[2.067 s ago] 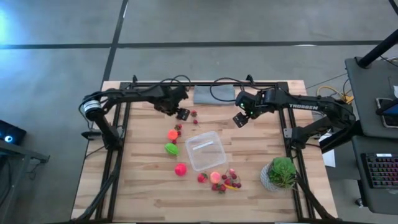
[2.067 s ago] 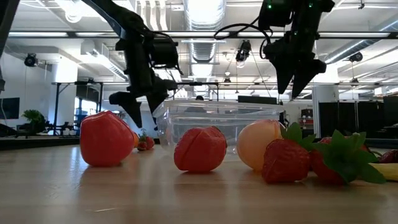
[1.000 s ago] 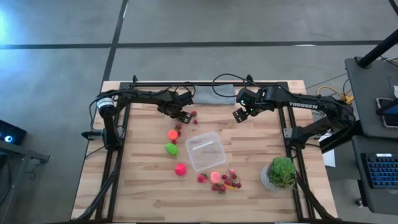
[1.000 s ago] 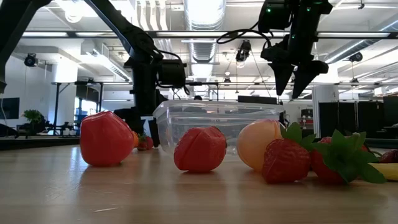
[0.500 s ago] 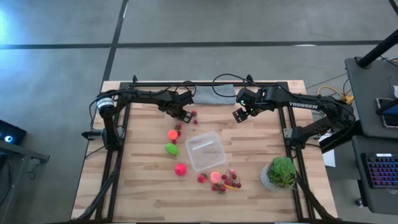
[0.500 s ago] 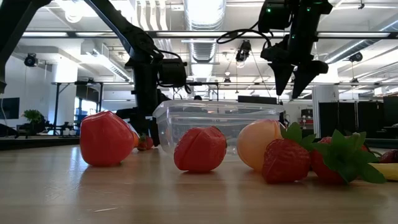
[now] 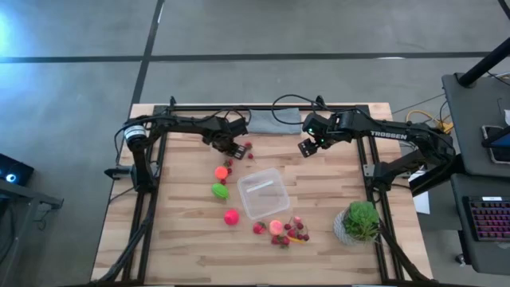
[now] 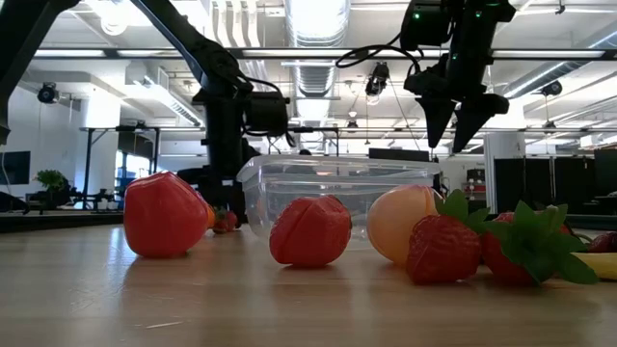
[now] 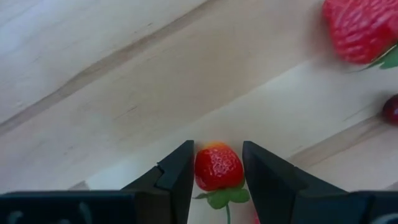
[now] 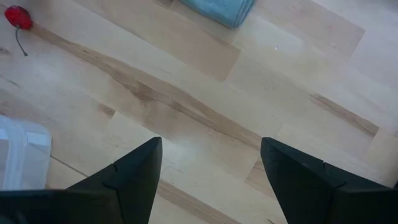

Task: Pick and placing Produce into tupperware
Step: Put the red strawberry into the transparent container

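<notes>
Left gripper (image 9: 217, 171) pinches a small strawberry (image 9: 217, 167) — leafy cap still on; right gripper (image 10: 210, 165) spread, holding nothing.

Grey concrete floor (image 7: 72, 88) surrounded the wooden table (image 7: 183, 239); ceiling lights (image 8: 310, 17) and ducting ran overhead, a desk with keyboard (image 7: 488, 219) alongside.

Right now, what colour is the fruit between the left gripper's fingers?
Red, with a green leafy cap: a small strawberry in the left gripper. Clearest in the left wrist view.

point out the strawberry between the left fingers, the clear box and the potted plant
strawberry (image 9: 217, 167), left wrist view, red body
clear box (image 7: 262, 192), high view, bare floor
potted plant (image 7: 362, 218), high view, leaves
</notes>
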